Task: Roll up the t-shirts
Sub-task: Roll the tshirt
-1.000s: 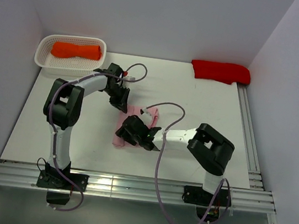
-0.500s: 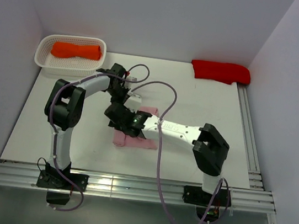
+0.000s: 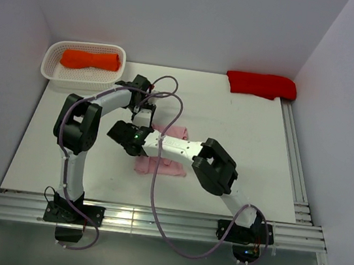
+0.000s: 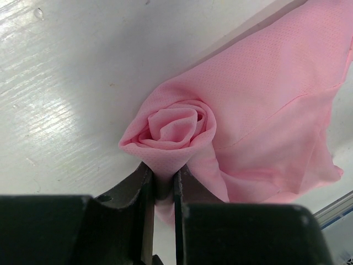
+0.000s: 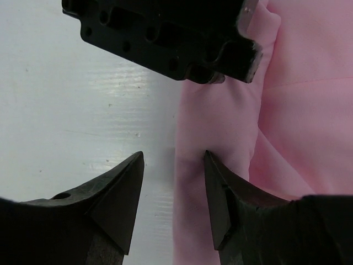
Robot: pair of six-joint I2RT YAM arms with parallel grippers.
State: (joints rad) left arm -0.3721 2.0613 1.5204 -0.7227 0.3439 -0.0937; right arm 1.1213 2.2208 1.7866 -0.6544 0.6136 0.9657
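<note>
The left gripper (image 4: 162, 182) is pinched tight on the rolled end of the pink t-shirt (image 4: 253, 105), with a neat spiral of cloth showing just past its fingers. The right gripper (image 5: 172, 165) is spread apart and holds nothing, one finger over the bare table (image 5: 66, 99), the other over the shirt's edge. The shirt lies mid-table. The orange t-shirt (image 3: 89, 59) sits in the basket (image 3: 82, 80), and the red t-shirt (image 3: 261, 84) lies at the far right.

Pink t-shirt (image 4: 248, 110); orange t-shirt (image 3: 90, 60); red t-shirt (image 3: 261, 85); white basket (image 3: 82, 80).
</note>
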